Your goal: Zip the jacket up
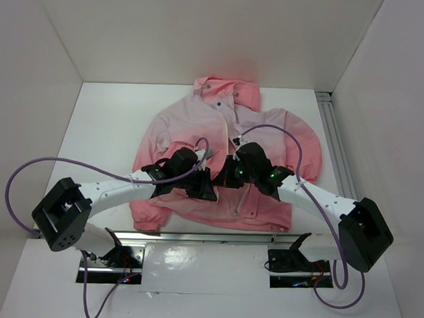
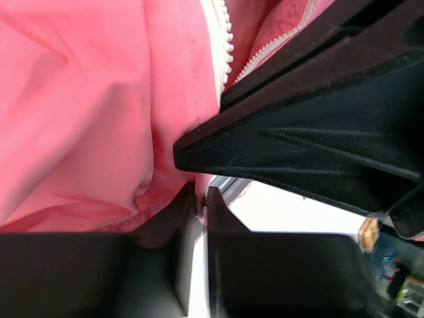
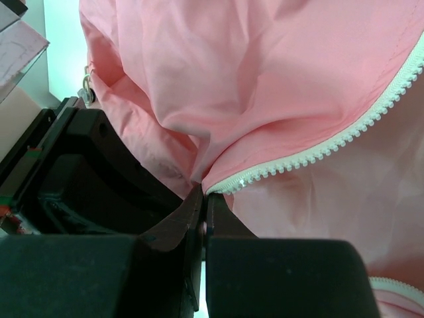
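Observation:
The pink hooded jacket point(image 1: 199, 123) lies spread on the white table, hood at the far side. Both grippers meet over its lower front. My left gripper point(image 1: 210, 190) is shut on a fold of coral fabric near the hem, seen in the left wrist view point(image 2: 201, 199), with the jacket point(image 2: 79, 99) and white zipper teeth point(image 2: 227, 40) above it. My right gripper point(image 1: 229, 179) is shut on the jacket's zipper edge point(image 3: 204, 195), right at the lower end of a white row of zipper teeth point(image 3: 318, 154). The zipper slider is visible near the hem.
White walls enclose the table on three sides. A metal rail point(image 1: 337, 147) runs along the right edge and another point(image 1: 215, 236) along the front. The two gripper bodies nearly touch; the left one point(image 3: 79, 172) fills the left of the right wrist view.

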`<state>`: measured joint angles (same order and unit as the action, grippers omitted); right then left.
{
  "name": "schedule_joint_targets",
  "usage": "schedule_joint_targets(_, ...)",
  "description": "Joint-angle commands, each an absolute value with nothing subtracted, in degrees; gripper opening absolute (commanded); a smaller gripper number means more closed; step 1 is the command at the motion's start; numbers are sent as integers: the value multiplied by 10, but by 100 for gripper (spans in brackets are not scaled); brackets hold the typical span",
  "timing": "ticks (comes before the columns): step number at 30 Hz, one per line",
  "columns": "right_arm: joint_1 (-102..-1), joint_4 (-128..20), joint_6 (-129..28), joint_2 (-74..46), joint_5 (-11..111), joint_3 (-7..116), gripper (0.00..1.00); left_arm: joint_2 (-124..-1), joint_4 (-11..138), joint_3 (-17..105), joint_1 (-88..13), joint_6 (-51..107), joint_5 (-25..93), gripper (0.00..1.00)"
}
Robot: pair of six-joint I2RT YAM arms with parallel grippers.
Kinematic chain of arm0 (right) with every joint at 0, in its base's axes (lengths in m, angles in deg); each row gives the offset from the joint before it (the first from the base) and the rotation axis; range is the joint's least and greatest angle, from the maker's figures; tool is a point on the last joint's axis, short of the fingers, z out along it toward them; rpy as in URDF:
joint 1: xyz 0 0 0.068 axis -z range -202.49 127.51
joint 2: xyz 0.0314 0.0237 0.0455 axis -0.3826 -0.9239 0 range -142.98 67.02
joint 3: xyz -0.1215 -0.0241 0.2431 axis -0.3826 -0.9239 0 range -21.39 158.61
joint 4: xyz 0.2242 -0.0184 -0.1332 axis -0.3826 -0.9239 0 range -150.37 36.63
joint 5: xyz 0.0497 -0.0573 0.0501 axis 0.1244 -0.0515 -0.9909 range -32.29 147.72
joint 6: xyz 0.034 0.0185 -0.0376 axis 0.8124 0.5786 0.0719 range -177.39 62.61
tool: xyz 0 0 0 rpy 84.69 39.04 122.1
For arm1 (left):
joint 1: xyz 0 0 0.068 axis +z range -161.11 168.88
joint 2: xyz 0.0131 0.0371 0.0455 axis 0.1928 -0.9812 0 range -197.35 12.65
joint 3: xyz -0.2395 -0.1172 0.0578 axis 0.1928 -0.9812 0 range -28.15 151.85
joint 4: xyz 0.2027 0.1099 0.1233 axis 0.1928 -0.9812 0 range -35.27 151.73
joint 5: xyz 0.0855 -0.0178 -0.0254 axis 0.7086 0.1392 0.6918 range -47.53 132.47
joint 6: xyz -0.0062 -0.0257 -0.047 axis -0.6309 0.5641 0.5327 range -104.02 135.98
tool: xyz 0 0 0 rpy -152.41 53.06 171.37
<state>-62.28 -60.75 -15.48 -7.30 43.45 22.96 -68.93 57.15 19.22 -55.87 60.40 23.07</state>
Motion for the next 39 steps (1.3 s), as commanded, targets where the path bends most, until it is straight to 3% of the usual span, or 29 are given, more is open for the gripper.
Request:
schedule_joint_targets(1,-619,-593,-154,-59,432,261,0,-696,584,184,-563,618,221,10)
schedule_joint_targets(2,-613,-600,-154,-59,438,261,0,-696,584,184,-563,618,221,3)
schedule_joint_targets(4,-613,-610,-154,-53,445,261,0,-696,578,184,-563,618,221,0)
schedule_joint_targets(7,-608,-646,-165,-40,471,287,26,-696,565,190,-558,618,221,0)
schedule_joint_targets(9,-597,-693,-186,-15,504,302,54,-684,565,190,-547,612,221,0)
schedule_joint_targets(13,-583,-774,-194,47,551,326,54,-668,565,173,-503,599,208,0)
schedule_joint_targets(16,-583,-840,-178,118,607,299,47,-663,558,173,-463,594,195,0)
schedule_joint_targets(20,-583,-944,-131,168,656,210,44,-663,552,184,-435,578,180,0)
schedule_joint_targets(28,-583,-849,-105,157,597,102,79,-663,546,197,-428,578,163,0)
schedule_joint_targets(37,-577,-751,-134,106,583,62,82,-663,546,197,-428,578,157,0)
schedule_joint_targets(39,-577,-739,-145,79,590,62,78,-668,546,197,-428,573,157,0)
